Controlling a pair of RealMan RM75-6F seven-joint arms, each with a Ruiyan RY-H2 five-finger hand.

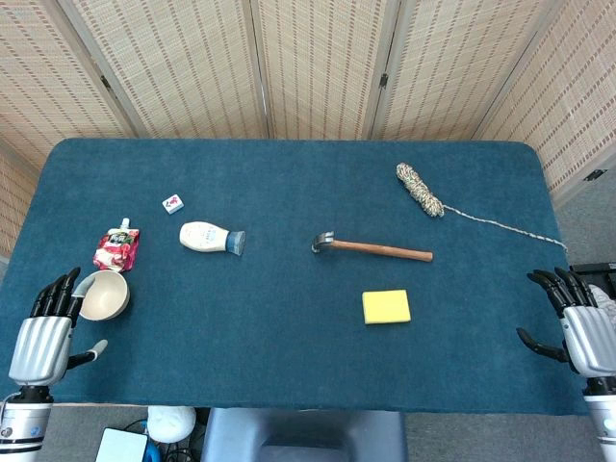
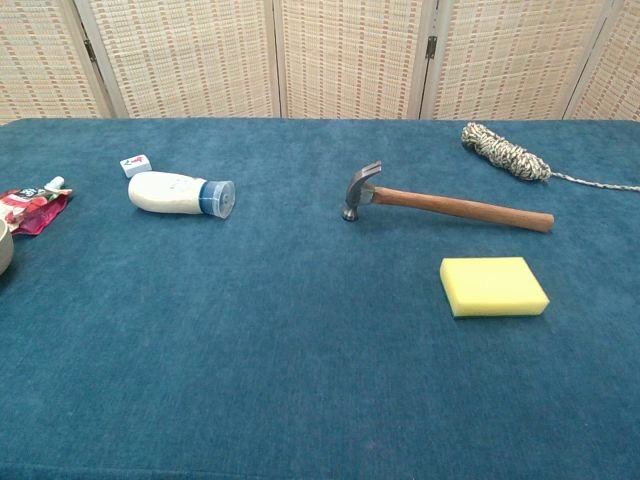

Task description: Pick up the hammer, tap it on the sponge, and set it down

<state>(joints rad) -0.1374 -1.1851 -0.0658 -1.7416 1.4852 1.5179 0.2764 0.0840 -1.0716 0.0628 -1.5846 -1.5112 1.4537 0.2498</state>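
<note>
A hammer (image 1: 371, 248) (image 2: 450, 205) with a wooden handle and steel head lies flat near the table's middle, head to the left. Just in front of its handle lies a yellow sponge (image 1: 386, 306) (image 2: 494, 286). My left hand (image 1: 46, 332) hovers at the table's front left corner, fingers apart, holding nothing. My right hand (image 1: 581, 322) hovers at the front right edge, fingers spread and empty, well away from the hammer. Neither hand shows in the chest view.
A white bottle (image 1: 210, 237) (image 2: 180, 193) lies on its side left of the hammer. A small tile (image 1: 173, 203) (image 2: 135, 165), a red pouch (image 1: 116, 248) (image 2: 32, 209) and a bowl (image 1: 104, 295) sit at the left. A coiled rope (image 1: 420, 189) (image 2: 505, 152) lies back right.
</note>
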